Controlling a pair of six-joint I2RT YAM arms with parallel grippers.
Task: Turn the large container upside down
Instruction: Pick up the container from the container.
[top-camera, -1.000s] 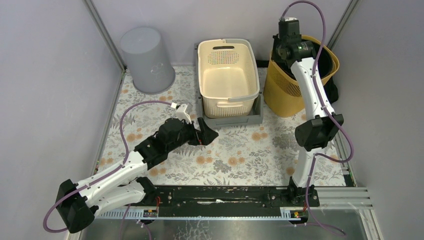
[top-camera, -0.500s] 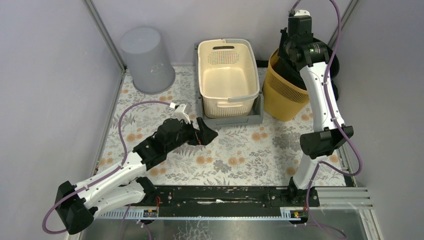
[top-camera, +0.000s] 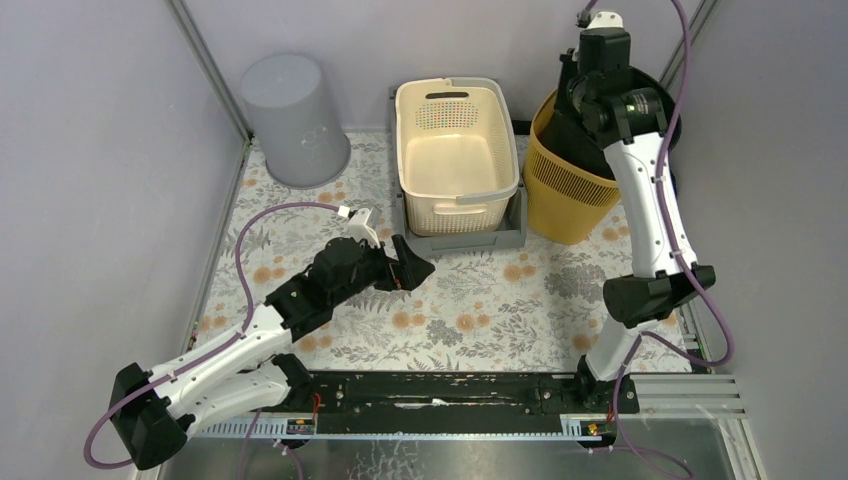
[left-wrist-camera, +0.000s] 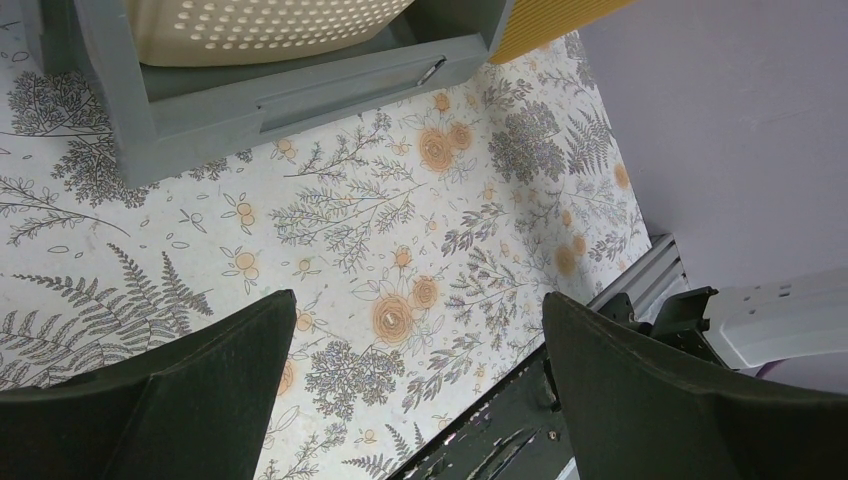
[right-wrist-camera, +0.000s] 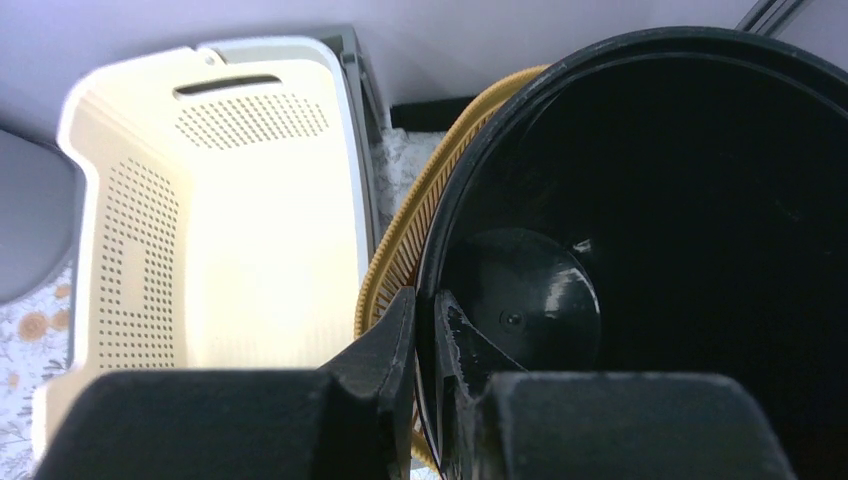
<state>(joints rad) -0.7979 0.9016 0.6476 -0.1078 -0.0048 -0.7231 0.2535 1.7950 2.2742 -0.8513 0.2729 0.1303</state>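
The black bucket (right-wrist-camera: 650, 250) sits nested inside the yellow basket (top-camera: 560, 190), just right of the cream basket (top-camera: 404, 140), at the back of the table. The pair leans over, mouth turned away from the cream basket. The right gripper (right-wrist-camera: 425, 330) is closed almost fully, its fingers (right-wrist-camera: 395, 335) pinching the bucket's near rim. The yellow wall seems to lie just outside the grip, though the wrist view is too tight to be sure.

Compared with a second ago, the right arm has risen and swung outward. The bucket and yellow basket have tipped with it, so the yellow rim farthest from the cream basket no longer shows.

The left gripper (left-wrist-camera: 415, 310) hangs wide open and empty over the flowered mat (top-camera: 480, 300), just in front of the grey tray (top-camera: 470, 240) that carries the cream basket. It is unmoved. A grey bin (top-camera: 292, 120) stands upside down to the left of the cream basket.
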